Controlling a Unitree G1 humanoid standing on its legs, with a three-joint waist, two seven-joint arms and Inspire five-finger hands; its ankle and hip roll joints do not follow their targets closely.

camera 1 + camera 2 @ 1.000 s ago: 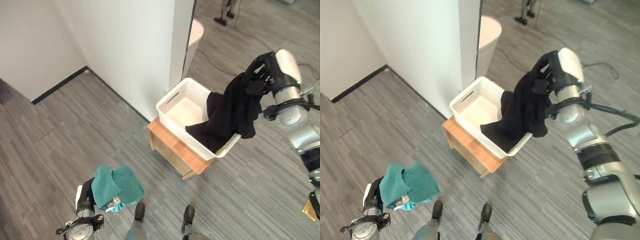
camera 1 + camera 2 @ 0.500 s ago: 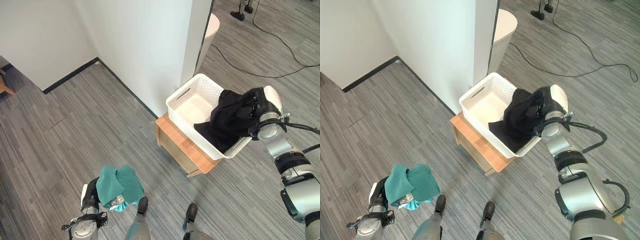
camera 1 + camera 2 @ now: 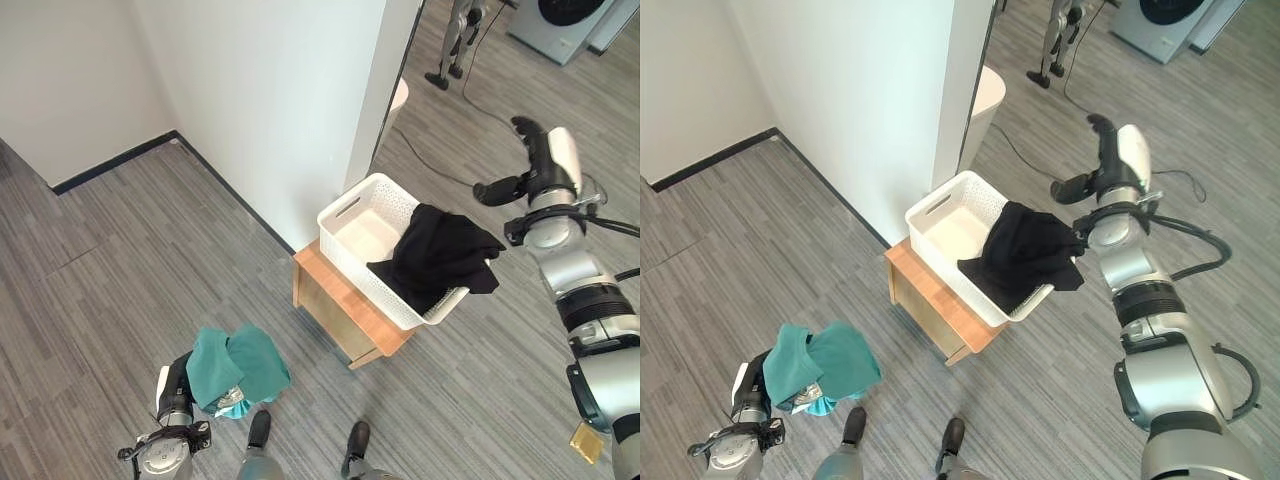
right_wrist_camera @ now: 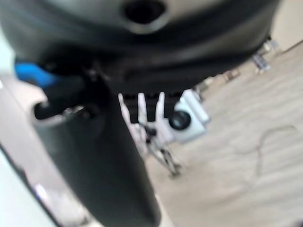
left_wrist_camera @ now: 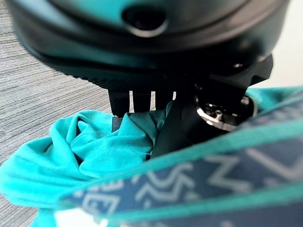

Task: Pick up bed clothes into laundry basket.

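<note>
Your right hand [image 3: 528, 160] is lifted beside the white laundry basket [image 3: 350, 208], fingers relaxed and empty; the black garment [image 3: 440, 255] lies draped over its rim; your left hand [image 3: 176, 392] grips the teal clothes [image 3: 238, 366], which I judge should go into the basket next.

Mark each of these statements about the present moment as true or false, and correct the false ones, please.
1. The black garment lies in the white laundry basket, with part hanging over its rim. True.
2. The right hand grips the black garment. False: it is raised above the basket, open and holding nothing.
3. The left hand holds a teal cloth. True.
4. The basket stands directly on the floor. False: it rests on a low wooden stand.
5. The teal cloth is already in the basket. False: it is low, near the floor, apart from the basket.
</note>
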